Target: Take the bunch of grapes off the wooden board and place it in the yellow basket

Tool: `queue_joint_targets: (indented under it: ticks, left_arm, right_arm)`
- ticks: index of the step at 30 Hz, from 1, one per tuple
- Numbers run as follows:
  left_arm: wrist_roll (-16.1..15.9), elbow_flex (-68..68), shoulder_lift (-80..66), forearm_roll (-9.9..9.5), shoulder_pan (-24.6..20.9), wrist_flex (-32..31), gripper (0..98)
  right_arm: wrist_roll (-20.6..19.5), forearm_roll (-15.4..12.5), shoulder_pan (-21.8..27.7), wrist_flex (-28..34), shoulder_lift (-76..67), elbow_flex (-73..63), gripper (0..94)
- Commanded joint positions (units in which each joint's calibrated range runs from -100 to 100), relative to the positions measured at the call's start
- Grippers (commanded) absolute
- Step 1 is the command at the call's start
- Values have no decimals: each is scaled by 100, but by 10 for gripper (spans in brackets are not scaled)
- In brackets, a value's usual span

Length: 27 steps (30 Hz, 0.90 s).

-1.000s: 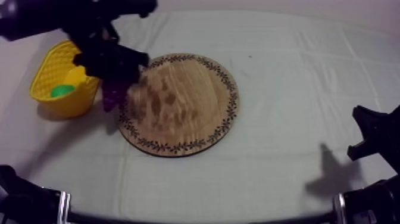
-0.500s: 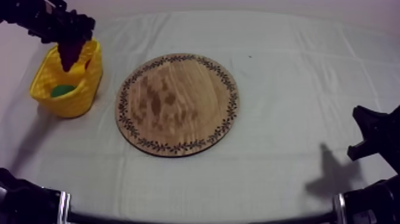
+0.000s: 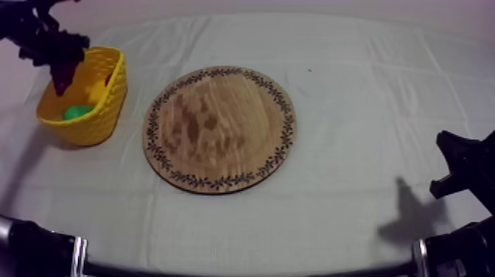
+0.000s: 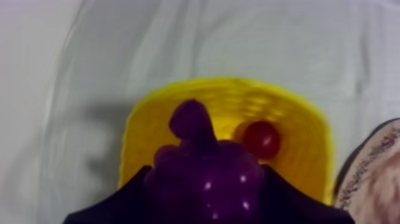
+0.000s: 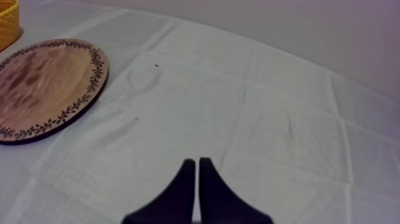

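Bunch of grapes (image 4: 205, 174) clamped between left fingers (image 4: 113, 205) over yellow basket (image 4: 300, 134), right fingers (image 5: 182, 190) pressed together on nothing

Dim, diffuse overhead light, faint violet cast. Top view: soft shadow on cloth (image 3: 353, 88) at 4 o'clock, another at 9 o'clock beside yellow basket (image 3: 103, 118). Small glare spots on bunch of grapes (image 4: 205, 179).

Purple bunch of grapes (image 4: 202, 167) in left end effector (image 4: 205, 187), above yellow basket (image 4: 300, 134)
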Motion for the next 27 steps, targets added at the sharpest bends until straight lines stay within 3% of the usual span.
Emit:
queue_joint_targets:
  ticks: [1, 11, 13, 17, 20, 24, 27]
  left_arm:
    - [-11, 289, 58, 34, -105, -160, 381]
    - [-112, 655, 115, 212, -151, -318, 393]
    - [-85, 641, 100, 216, -145, -321, 480]
    - [238, 701, 26, 31, -133, -564, 818]
    - [402, 699, -69, -66, -115, -722, 911]
    - [523, 691, -297, -86, -98, -788, 912]
    - [608, 704, -596, -87, -92, -801, 815]
  right_arm:
    - [0, 1, 2, -4, -1, -3, 4]
    - [-1, 1, 2, -4, -1, -3, 4]
    - [-1, 1, 2, -4, -1, -3, 4]
    - [-1, 1, 2, -4, -1, -3, 4]
    - [-1, 1, 2, -4, -1, -3, 4]
    - [1, 1, 2, -4, -1, -3, 4]
    - [1, 1, 2, -4, -1, -3, 4]
